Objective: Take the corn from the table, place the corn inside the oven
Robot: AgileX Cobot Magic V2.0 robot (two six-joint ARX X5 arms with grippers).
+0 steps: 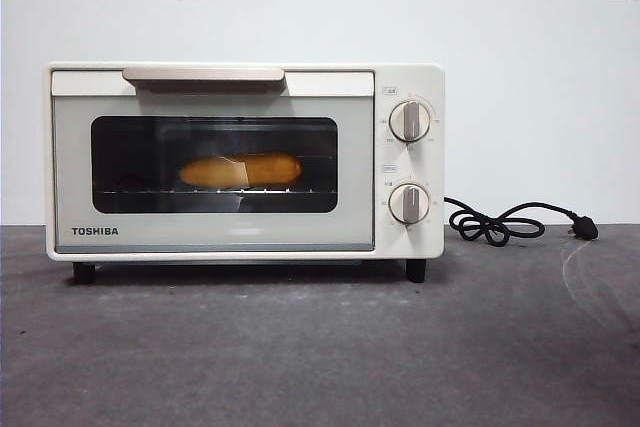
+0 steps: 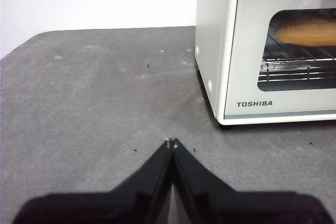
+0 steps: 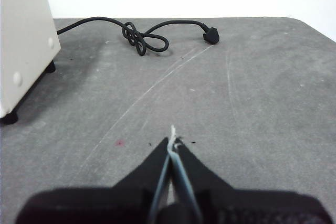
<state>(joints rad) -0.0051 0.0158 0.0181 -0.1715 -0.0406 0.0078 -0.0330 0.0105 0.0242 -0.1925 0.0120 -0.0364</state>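
Nearest you: bare table (image 1: 320,347) in front of the oven, open across its full width. Left gripper (image 2: 171,142) and right gripper (image 3: 172,141), jaws clenched on nothing, each over clear table beside the oven. Oven (image 1: 245,159), door shut. Corn (image 1: 240,170) inside on the wire rack, behind the glass, long axis left-right; which end tapers you cannot tell. Far right: black power cord (image 1: 505,224), coiled on the table.
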